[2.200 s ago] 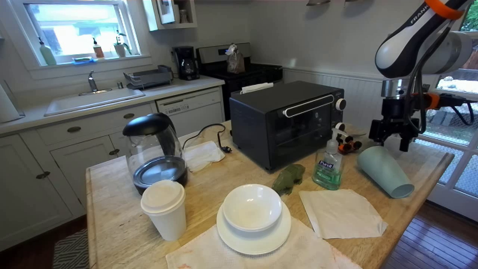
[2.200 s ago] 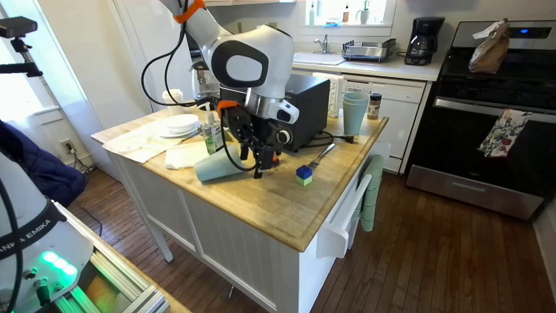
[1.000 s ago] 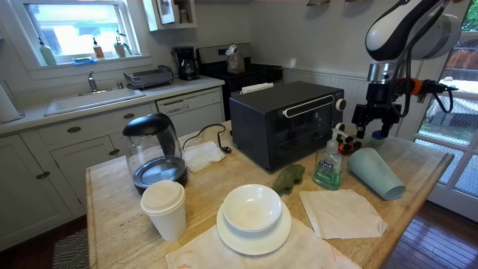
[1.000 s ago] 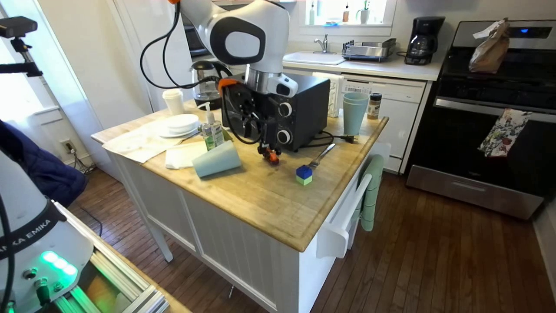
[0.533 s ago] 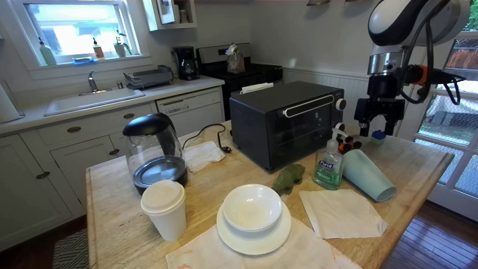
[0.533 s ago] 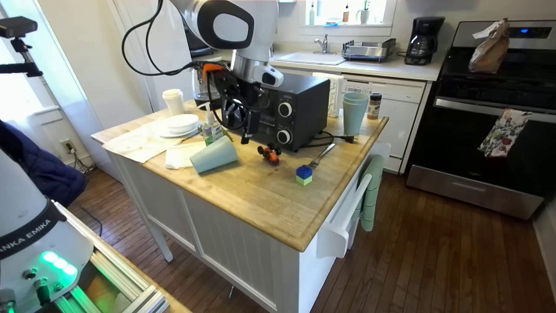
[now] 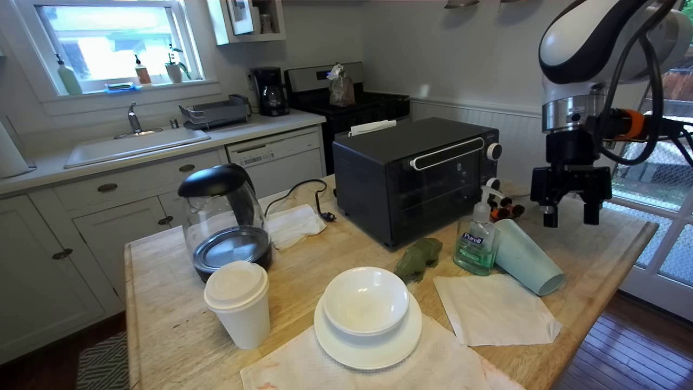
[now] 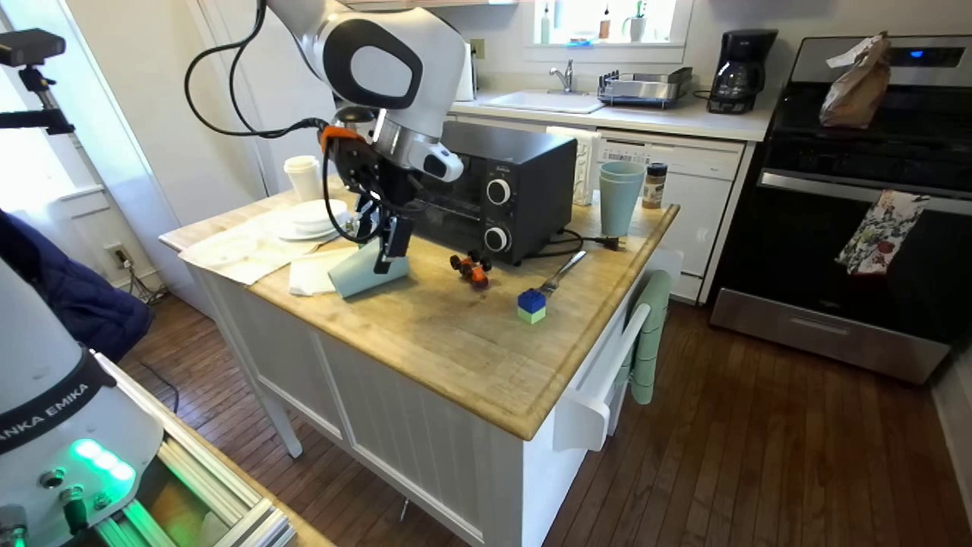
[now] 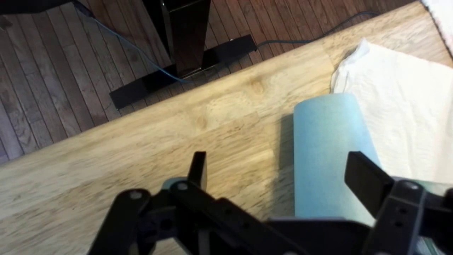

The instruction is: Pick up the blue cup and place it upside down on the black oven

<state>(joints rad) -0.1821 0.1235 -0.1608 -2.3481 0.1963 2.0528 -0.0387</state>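
The blue cup (image 7: 531,259), a pale blue-green tumbler, lies on its side on the wooden table in both exterior views. Its narrow end is near the hand sanitizer bottle; whether they touch I cannot tell. My gripper (image 7: 571,215) stands open above the table beside the cup, holding nothing. Seen from the wrist, the cup (image 9: 324,141) lies partly beneath the right-hand finger (image 9: 368,177), while the left-hand finger (image 9: 198,166) is over bare wood. The black oven (image 7: 417,141) stands behind the cup, its flat top bare, and also shows in an exterior view (image 8: 531,163).
Close to the cup are the sanitizer bottle (image 7: 476,246), a napkin (image 7: 498,309), a green figure (image 7: 419,260) and an orange toy car (image 8: 472,270). Stacked blue-green cups (image 8: 620,199) stand by the oven's far side. A fork (image 8: 563,272) and a small block (image 8: 531,305) lie nearby.
The cup has rolled toward the sanitizer bottle. My gripper rose and moved toward it, staying open.
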